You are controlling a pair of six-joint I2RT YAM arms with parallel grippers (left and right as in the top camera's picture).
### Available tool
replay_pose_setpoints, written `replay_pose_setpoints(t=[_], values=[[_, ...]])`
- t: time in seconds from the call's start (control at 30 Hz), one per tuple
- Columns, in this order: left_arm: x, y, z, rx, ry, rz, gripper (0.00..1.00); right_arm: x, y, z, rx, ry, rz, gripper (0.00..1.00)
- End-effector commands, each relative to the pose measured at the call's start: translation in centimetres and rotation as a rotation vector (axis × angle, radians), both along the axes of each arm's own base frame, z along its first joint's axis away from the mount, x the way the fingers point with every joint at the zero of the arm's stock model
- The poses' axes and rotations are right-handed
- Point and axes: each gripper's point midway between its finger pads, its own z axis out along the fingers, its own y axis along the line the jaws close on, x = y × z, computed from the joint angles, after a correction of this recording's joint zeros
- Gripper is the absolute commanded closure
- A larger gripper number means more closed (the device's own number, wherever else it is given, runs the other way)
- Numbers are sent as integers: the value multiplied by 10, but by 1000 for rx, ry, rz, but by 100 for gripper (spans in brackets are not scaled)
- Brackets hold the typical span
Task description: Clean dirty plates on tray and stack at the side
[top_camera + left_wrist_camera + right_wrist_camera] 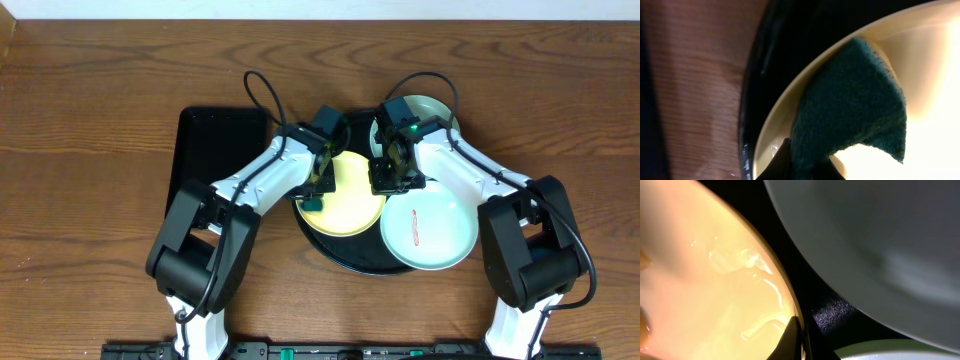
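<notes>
A round tray (340, 258) sits on the surface (100, 80), with a rectangular tray (215, 150) just to its left. Three plates lie in the round tray: the left plate (352, 200), the near-right plate (432, 230) reaching over the rim, and the far-right plate (432, 108) behind it. A sponge (855, 100) rests on the left plate's left edge, gripped by the left claw (318, 192). The right claw (395, 182) is at that plate's right rim, between it and the other two.

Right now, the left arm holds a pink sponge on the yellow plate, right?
Almost. The sponge is dark green, not pink; the left wrist view shows it. The left fingers do hold it on the yellow plate.
</notes>
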Motion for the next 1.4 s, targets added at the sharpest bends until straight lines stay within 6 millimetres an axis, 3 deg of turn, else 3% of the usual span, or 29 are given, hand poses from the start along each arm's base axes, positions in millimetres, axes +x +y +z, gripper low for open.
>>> replay_pose_setpoints(t=[0.0, 0.2, 0.33, 0.5, 0.6, 0.67, 0.77, 0.8, 0.93, 1.0, 1.07, 1.1, 1.13, 1.37], values=[[2, 45, -10, 238, -8, -10, 93, -1, -21, -9, -99, 2, -31, 99], [6, -12, 24, -48, -3, -35, 92, -3, -22, -9, -103, 11, -29, 99], [7, -25, 60, -195, -32, -29, 92, -5, -24, -9, -108, 22, -26, 99], [10, 5, 112, -243, -117, 7, 93, -6, -26, -9, -110, 27, -31, 99], [11, 41, 136, -212, -171, 20, 93, -2, -25, -9, -104, 12, -25, 99], [11, 78, 145, -138, -191, 67, 92, 4, -22, -9, -93, -15, 1, 95], [7, 114, 142, -72, -168, 92, 93, 7, -16, -8, -67, -37, 53, 94], [5, 125, 136, -61, -148, 102, 92, 7, -13, -8, -51, -35, 71, 99], [-8, 155, 102, -40, -74, 171, 92, 4, -9, 0, -29, -26, 73, 99], [-13, 166, 82, -30, -45, 168, 92, 12, -17, 24, -62, -96, 57, 99], [-15, 171, 78, -29, -40, 180, 92, 16, -18, 44, -64, -156, 76, 99], [-13, 173, 79, -29, -48, 186, 75, 19, -19, 67, -78, -227, 91, 99], [-11, 173, 80, -31, -56, 189, 68, 21, -20, 78, -94, -264, 91, 99], [-5, 155, 95, -140, -93, 170, 45, 28, -35, 138, -282, -506, 83, 99]])
